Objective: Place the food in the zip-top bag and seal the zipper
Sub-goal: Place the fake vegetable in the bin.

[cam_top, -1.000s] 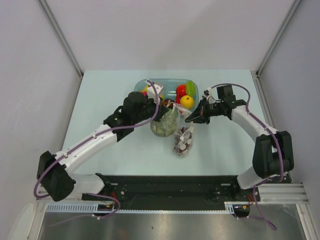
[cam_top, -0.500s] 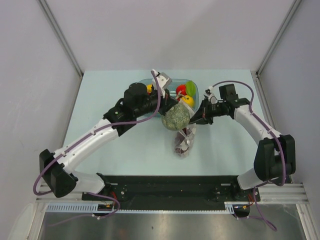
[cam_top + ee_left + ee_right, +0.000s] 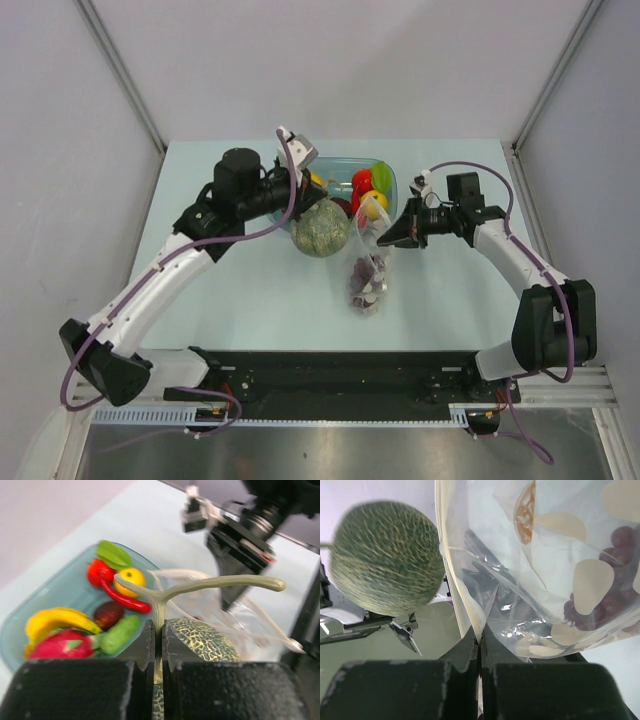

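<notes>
My left gripper (image 3: 303,197) is shut on the pale T-shaped stem (image 3: 159,605) of the grey-green bumpy ball (image 3: 320,228). It holds the ball above the table, just left of the bag's mouth. The ball also shows in the left wrist view (image 3: 205,639) and the right wrist view (image 3: 385,555). My right gripper (image 3: 388,238) is shut on the mouth edge of the dotted zip-top bag (image 3: 368,272) and holds the mouth up and open. The zipper strip (image 3: 451,570) runs up from its jaws. The dark red grapes (image 3: 364,283) lie inside the bag (image 3: 545,555).
The blue translucent bowl (image 3: 388,178) stands right behind the ball and bag. It holds a banana (image 3: 55,620), a pink dragon fruit (image 3: 62,644), a red chili (image 3: 122,597), an orange fruit (image 3: 374,203) and green pieces. Both arms meet near the bowl.
My left gripper has swung back and to the left with the ball, which now hangs further left of the bag's mouth. My right gripper has kept its grip on the bag's edge.
</notes>
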